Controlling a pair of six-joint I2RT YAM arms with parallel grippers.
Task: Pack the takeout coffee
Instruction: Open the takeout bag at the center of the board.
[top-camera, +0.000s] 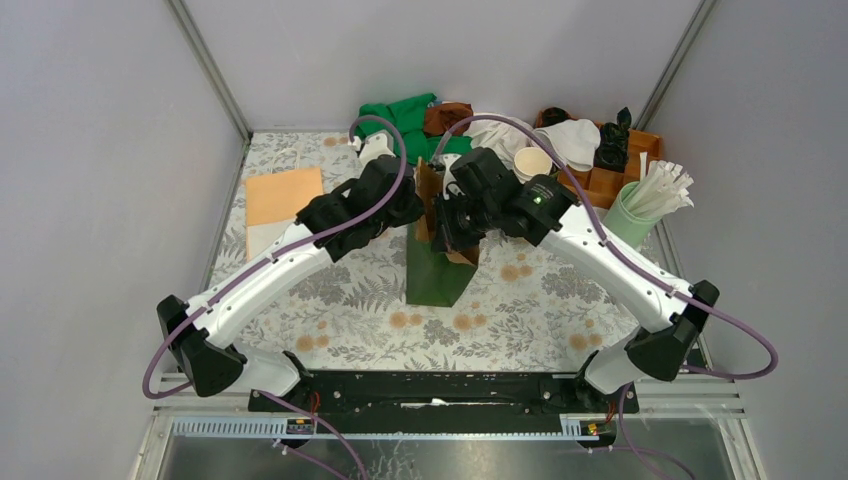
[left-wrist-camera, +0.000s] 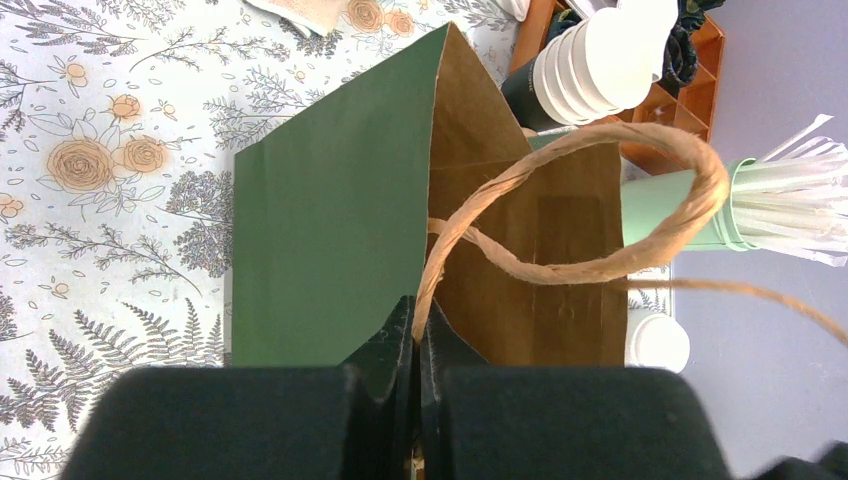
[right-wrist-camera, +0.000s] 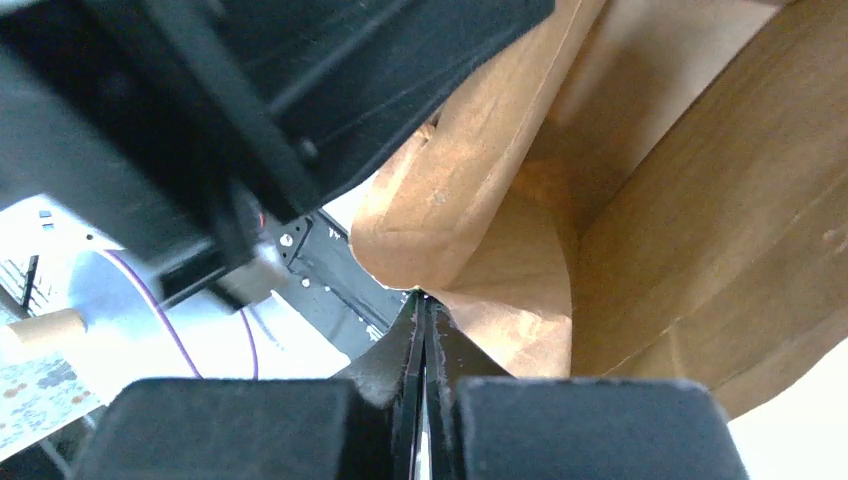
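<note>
A green paper bag (top-camera: 436, 276) with a brown inside (left-wrist-camera: 560, 250) stands open in the middle of the table. My left gripper (left-wrist-camera: 417, 322) is shut on its near rim, where the twisted paper handle (left-wrist-camera: 600, 265) comes out. My right gripper (right-wrist-camera: 421, 305) is shut on the opposite brown rim (right-wrist-camera: 470, 200). In the top view both grippers (top-camera: 415, 210) (top-camera: 446, 226) meet over the bag's mouth. The takeout coffee (left-wrist-camera: 657, 343), a small white cup with a white lid, stands on the table beyond the bag, visible only in the left wrist view.
A stack of lidless cream cups (top-camera: 532, 160) and a wooden organiser (top-camera: 606, 182) stand at the back right, beside a mint cup of wrapped straws (top-camera: 640, 205). Green cloth (top-camera: 400, 115) lies at the back. Tan paper sheets (top-camera: 283, 196) lie at the left.
</note>
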